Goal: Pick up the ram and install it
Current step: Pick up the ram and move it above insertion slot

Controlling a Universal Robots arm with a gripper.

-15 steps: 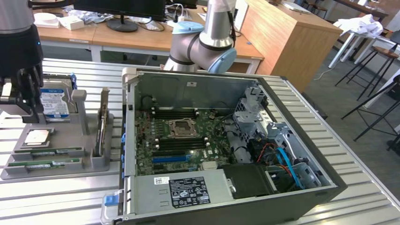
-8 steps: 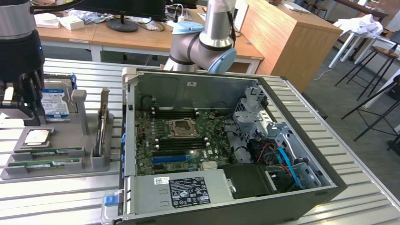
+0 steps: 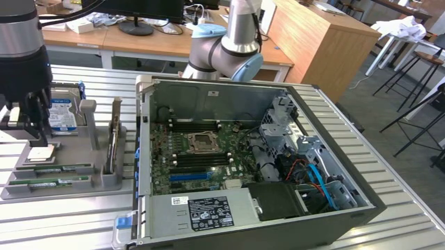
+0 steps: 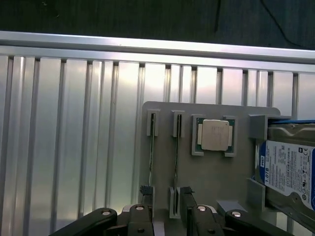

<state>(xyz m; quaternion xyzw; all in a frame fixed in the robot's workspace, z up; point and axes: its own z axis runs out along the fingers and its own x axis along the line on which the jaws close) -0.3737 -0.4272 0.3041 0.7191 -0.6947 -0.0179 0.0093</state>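
Gripper (image 4: pixel 166 219) jaws apart, gripping nothing, poised over one end of the grey holder (image 4: pixel 206 182) on the counter (image 4: pixel 74 137). Ram (image 4: pixel 175 160) stands on edge in its slots, just beside the processor (image 4: pixel 214 134). Its long axis runs left-right across the exterior view.

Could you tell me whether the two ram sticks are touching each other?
Apart. The wrist view shows a strip of bare grey holder between the two ram sticks.
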